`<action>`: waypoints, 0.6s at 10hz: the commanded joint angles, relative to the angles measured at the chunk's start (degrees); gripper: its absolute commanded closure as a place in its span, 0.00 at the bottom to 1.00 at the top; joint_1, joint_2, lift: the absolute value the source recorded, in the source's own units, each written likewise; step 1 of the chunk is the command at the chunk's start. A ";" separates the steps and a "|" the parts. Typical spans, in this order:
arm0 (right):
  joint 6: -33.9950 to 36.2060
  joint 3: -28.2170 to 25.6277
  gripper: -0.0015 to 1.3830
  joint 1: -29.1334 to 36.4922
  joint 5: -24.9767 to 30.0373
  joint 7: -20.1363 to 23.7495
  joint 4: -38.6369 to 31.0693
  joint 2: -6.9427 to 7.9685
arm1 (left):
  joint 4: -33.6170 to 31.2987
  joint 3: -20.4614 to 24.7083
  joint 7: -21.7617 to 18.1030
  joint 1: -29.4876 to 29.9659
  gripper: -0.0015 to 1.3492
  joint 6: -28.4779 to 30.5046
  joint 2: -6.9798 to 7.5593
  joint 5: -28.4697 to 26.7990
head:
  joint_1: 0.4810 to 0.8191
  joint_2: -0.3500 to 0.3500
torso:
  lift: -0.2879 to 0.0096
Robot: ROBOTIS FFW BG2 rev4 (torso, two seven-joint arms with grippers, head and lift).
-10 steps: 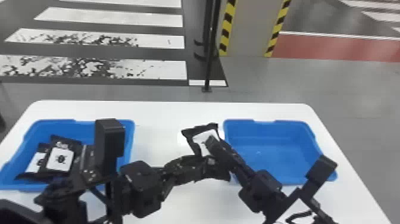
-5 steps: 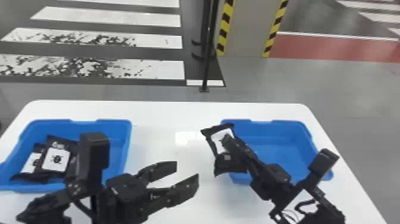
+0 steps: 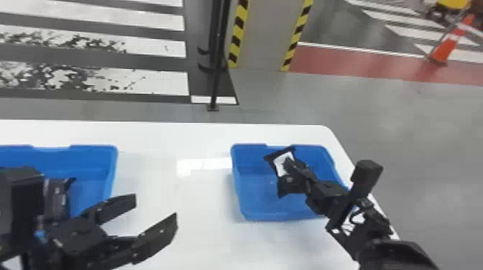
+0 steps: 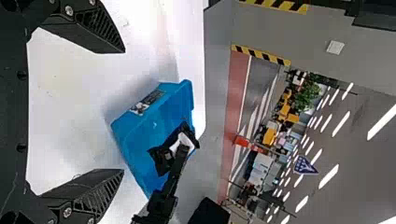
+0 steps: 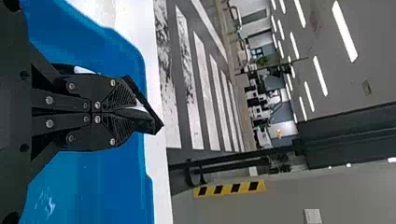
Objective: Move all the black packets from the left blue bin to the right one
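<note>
our left gripper (image 3: pixel 155 210) hangs over the white table (image 3: pixel 205 240) between the two bins, its fingers spread wide with nothing between them. our right gripper (image 3: pixel 293 167) is over the right blue bin (image 3: pixel 262 216), its fingers closed on a black packet (image 3: pixel 284 161), which we see tilted above the bin's floor. another black packet (image 3: pixel 56 201) lies in the left blue bin (image 3: pixel 93 148), partly hidden by our left arm, so we cannot tell how many are in there.

that same arm cuts across much of the left bin, while our right arm crosses the right bin's near right corner. beyond the table we have a thin dark post (image 3: pixel 215 75) on a flat foot, and just beside it a grey pillar (image 3: pixel 266 36) edged in yellow and black stripes. farther right an orange cone (image 3: pixel 447 45) stands by a red floor strip (image 3: pixel 359 64). a crosswalk (image 3: pixel 143 80) lies at the left, its white bars worn and flecked with black.

both bins look smooth, with rounded corners and rims that dip midway. the held packet is dark and floppy-edged around a white patch. our fingers are flat, tapered and black, ribbed on their sides, and the tabletop is glossy enough to throw back a bright glare.
</note>
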 commanded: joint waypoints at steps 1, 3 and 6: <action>0.05 -0.59 0.76 -1.97 2.20 -0.42 3.25 -0.18 | -0.36 1.93 0.10 1.20 0.09 0.00 -0.45 -0.34 | 0.63 0.09 | 0.50; -3.19 -0.59 0.16 0.00 5.06 -1.92 0.30 0.08 | -0.78 4.10 0.10 0.92 0.09 0.14 -0.71 -2.06 | 0.63 0.09 | 0.50; -13.03 0.32 0.08 11.67 11.68 -4.64 -15.17 2.72 | -0.36 10.04 0.89 -0.21 0.09 3.79 -1.24 -5.60 | 0.63 0.17 | 0.50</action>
